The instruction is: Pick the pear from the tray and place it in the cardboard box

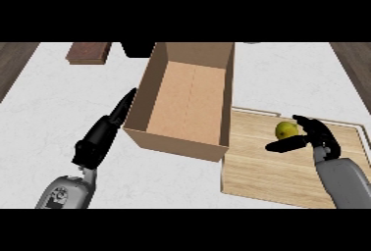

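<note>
white counter (290, 78) | cardboard box (190, 105) beside tray (282, 176) | pear (286, 130) by right robot hand (308, 139)

So the cardboard box (190, 100) sits mid-counter (43, 117) with the tray (290, 171) right up against its right side, the pear (286, 130) on the tray near its back edge, and a small block (88, 52) back by the counter's far-left edge.

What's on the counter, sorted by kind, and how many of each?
Pear: 1
Wooden tray: 1
Cardboard box: 1
Brown wooden block: 1
Dark thing at the far edge, too cut off to name: 1
Total: 5
</note>
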You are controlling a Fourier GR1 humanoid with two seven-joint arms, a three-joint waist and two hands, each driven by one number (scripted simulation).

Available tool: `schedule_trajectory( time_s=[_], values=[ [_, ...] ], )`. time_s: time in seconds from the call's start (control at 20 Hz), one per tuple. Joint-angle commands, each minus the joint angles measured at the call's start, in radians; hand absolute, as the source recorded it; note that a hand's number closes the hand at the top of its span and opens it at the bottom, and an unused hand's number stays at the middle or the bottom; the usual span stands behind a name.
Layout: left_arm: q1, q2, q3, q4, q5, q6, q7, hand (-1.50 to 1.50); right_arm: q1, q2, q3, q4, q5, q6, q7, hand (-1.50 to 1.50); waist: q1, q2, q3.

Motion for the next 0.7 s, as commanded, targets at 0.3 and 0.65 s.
schedule_trajectory(
  time_s=[0.3,0.65],
  values=[
    [-0.006,-0.049,-0.011,-0.015,-0.024,0.011,0.044,0.0,0.025,-0.006,-0.006,0.079,0.046,0.041,-0.091,1.5,-0.003,0.013,0.015],
    [-0.045,-0.034,-0.03,0.011,0.0,-0.054,-0.006,0.0,-0.195,-0.04,0.404,-0.206,0.159,0.359,-0.586,1.5,0.197,0.002,0.017]
  ],
)
